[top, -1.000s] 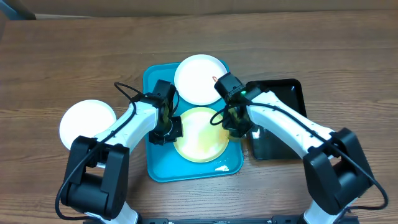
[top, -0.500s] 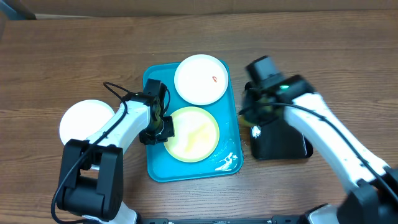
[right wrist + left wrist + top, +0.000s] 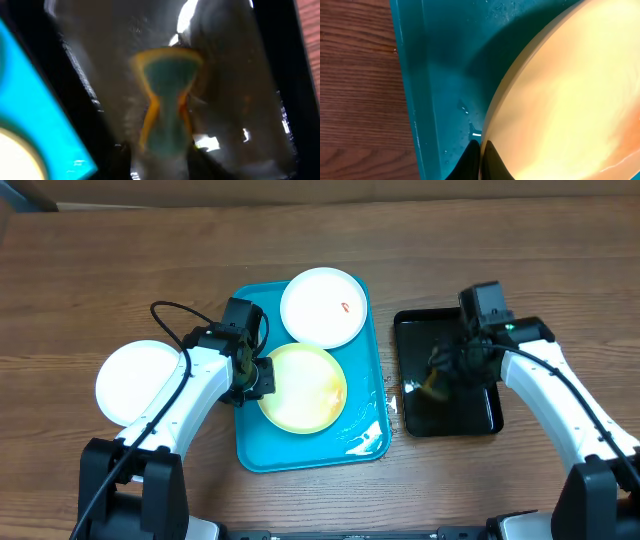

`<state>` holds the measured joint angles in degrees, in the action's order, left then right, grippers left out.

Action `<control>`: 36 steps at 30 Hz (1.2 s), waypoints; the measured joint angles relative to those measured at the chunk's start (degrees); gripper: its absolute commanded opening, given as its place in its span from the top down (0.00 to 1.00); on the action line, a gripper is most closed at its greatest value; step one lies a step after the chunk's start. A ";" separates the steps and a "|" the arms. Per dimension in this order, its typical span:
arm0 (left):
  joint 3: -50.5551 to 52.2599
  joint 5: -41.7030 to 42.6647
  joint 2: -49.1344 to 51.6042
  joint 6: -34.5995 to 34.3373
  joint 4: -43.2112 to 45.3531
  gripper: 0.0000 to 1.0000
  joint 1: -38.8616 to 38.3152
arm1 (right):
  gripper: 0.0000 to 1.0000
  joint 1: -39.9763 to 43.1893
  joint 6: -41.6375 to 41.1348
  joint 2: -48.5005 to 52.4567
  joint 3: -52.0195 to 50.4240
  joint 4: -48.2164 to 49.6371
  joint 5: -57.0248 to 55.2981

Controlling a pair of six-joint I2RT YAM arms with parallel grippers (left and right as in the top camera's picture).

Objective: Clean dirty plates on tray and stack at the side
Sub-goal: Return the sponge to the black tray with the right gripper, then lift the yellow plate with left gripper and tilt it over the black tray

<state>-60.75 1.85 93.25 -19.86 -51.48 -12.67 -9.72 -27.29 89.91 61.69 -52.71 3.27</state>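
1. On the left side of the tray (image 3: 241, 430), my left gripper (image 3: 255, 376) is clenched on the left rim of the yellow-green plate (image 3: 305, 390). The wrist view shows the dark fingertips meeting right at the plate's edge, with the tray's wall just beside them.
2. My main worry is that grip. It takes only a thin bite of rim, and droplets on the tray floor suggest the plate is wet, so I judge it could slide out as I lift.
3. A low lift could catch the plate on the tray's raised rim and drag the whole tray along.
4. The smeared white plate (image 3: 322, 307) touches or slightly overlaps the yellow-green one at its far edge, and I cannot tell which. A careless swing could knock it or pull it along. Its orange-red smear (image 3: 346, 307) shows it is not yet cleaned.
5. The clean white plate (image 3: 140, 382) lies on the table (image 3: 90, 280), left of the tray and near my left arm. I take it as the base of the stack, and a tilted set-down there could push it away.
6. My right gripper (image 3: 448, 370) hangs over the black tray (image 3: 480, 415) with the sponge (image 3: 167, 115) between its fingers. That view is blurred, so I cannot tell whether it grips the sponge or has released it. If the sponge clings, it may ride out of the black tray.
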 measured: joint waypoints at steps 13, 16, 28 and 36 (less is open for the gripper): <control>-10.67 -0.07 0.00 1.97 -4.04 0.96 -6.25 | 0.48 14.78 0.42 -10.34 9.57 -11.69 1.36; -16.63 -1.09 0.00 2.08 -4.90 0.96 -9.79 | 0.48 21.20 0.96 -14.08 10.34 -14.60 3.58; -24.85 -20.39 1.70 2.05 8.63 0.96 -29.49 | 0.48 28.81 4.52 -13.97 10.32 -17.07 7.26; -24.90 -38.93 10.01 4.90 19.41 0.96 -41.59 | 0.48 28.81 5.33 -13.97 10.32 -17.40 7.45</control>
<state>-85.65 -37.08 103.26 -14.96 -32.08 -54.26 19.09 -21.96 75.94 72.01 -70.11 10.72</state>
